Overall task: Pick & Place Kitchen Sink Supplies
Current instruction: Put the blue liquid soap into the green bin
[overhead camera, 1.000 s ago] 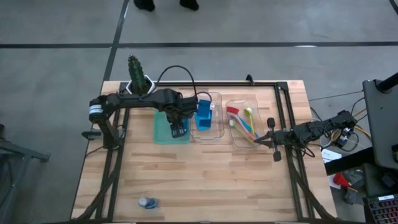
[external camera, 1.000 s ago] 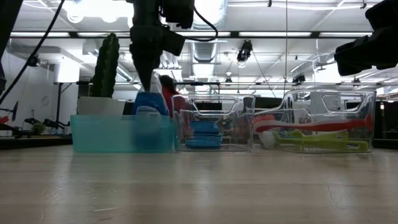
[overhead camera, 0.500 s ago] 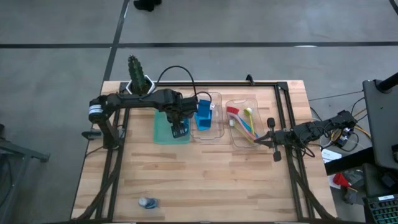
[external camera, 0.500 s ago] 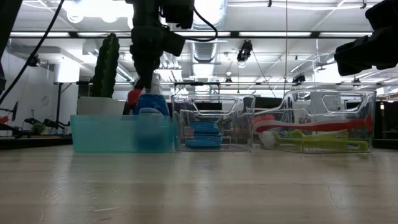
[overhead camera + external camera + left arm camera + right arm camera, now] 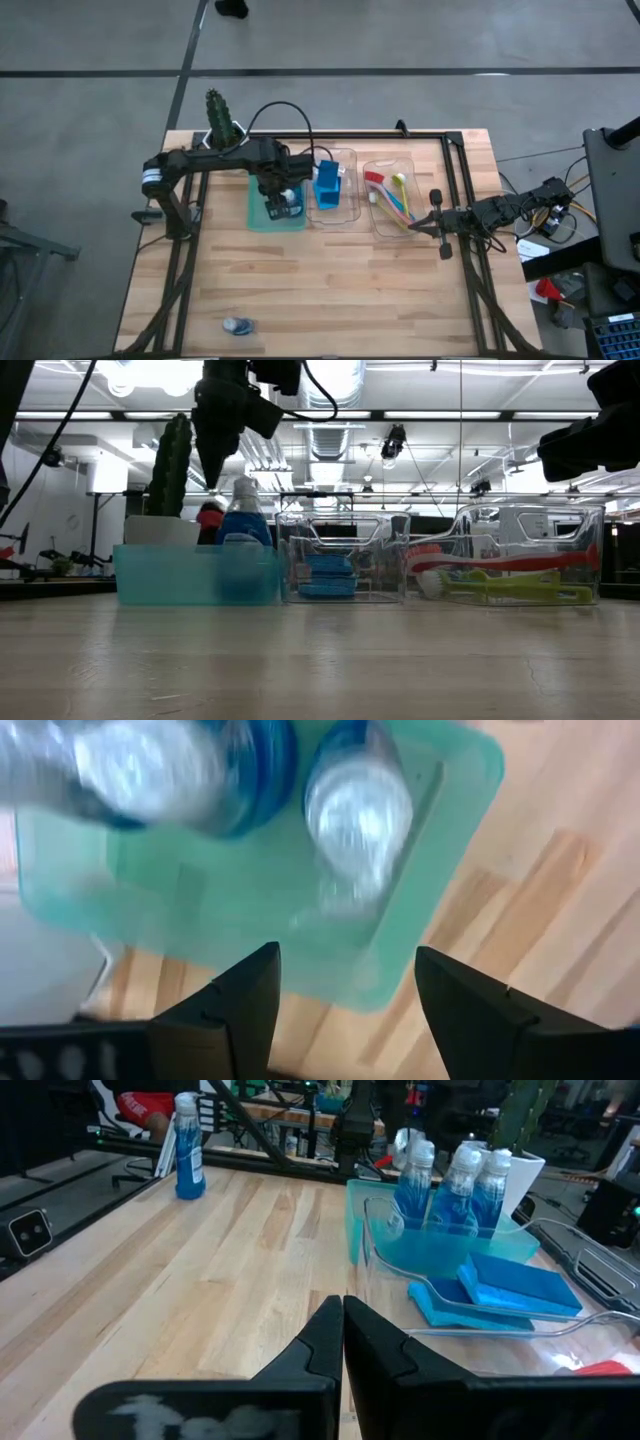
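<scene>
A: Wooden tabletop (image 5: 330, 290) is carrying three trays in a row along its far half: the green tray (image 5: 262, 218), the middle clear tray (image 5: 344, 216) with the blue sponges (image 5: 327, 187), and the right clear tray (image 5: 385, 228) with the brushes (image 5: 392, 200). Where is the left gripper (image 5: 276, 190) sitting?

B: It is hovering over the green tray with its jaws spread and nothing between them. In the left wrist view the bottles (image 5: 358, 815) are standing upright in the tray directly under the fingers (image 5: 230, 1010), clear of both.

A: And the last bottle (image 5: 237, 325)?

B: It is lying alone at the near left corner of the table, well apart from the trays. From the left gripper it lies toward the near edge and slightly to the left. In the right wrist view it is standing upright, so its long axis is running vertically; from overhead I cannot confirm that.

A: Which arm is nearer?

B: The left, I am judging. The right gripper (image 5: 414, 228) is resting pressed together beside the right clear tray, on the far side of the table from that bottle.

A: So the coming reach is turning on a pull back toward the near left corner.

B: Likely, with a level approach across the bottle's body.
</scene>
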`<action>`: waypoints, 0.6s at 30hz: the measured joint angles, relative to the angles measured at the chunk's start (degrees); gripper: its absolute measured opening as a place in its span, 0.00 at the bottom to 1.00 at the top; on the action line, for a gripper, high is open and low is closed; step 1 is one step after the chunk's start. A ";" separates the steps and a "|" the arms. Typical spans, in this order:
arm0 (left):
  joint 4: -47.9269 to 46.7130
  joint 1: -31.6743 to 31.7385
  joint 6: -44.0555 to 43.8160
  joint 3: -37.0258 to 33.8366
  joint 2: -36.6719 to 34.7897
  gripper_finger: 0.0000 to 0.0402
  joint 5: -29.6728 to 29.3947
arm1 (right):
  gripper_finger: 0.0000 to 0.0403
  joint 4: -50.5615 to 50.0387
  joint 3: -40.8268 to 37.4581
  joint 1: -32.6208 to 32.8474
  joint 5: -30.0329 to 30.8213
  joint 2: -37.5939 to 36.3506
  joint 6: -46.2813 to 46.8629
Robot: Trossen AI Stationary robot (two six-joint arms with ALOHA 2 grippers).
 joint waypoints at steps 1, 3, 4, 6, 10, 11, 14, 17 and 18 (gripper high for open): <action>-1.07 -0.11 -0.46 0.29 0.00 0.55 0.00 | 0.02 0.00 0.00 -0.02 0.00 0.00 0.00; -2.96 -0.30 -1.13 0.79 -0.05 0.55 0.08 | 0.02 -0.02 0.00 -0.02 0.00 0.00 0.11; -3.72 -0.41 -1.52 0.93 -0.14 0.55 0.10 | 0.02 0.00 0.00 -0.02 0.00 -0.02 0.07; -4.72 -0.59 -2.46 1.09 -0.57 0.55 0.43 | 0.02 0.00 0.00 -0.01 0.00 0.00 0.01; -4.69 -1.32 -4.84 1.13 -2.36 0.55 3.17 | 0.02 -0.02 0.00 0.00 -0.02 0.00 0.00; -4.70 -1.56 -5.47 1.14 -3.00 0.55 3.86 | 0.02 0.01 0.00 -0.02 -0.02 0.00 0.05; -4.67 -2.70 -7.63 1.14 -4.86 0.55 4.34 | 0.02 0.01 0.00 -0.02 0.00 -0.02 0.00; -4.69 -4.33 -10.49 1.14 -6.84 0.55 4.38 | 0.02 0.00 0.00 -0.01 0.00 -0.01 0.10; -4.71 -4.93 -11.54 1.12 -7.41 0.55 4.38 | 0.02 0.00 0.00 -0.01 -0.01 -0.01 0.03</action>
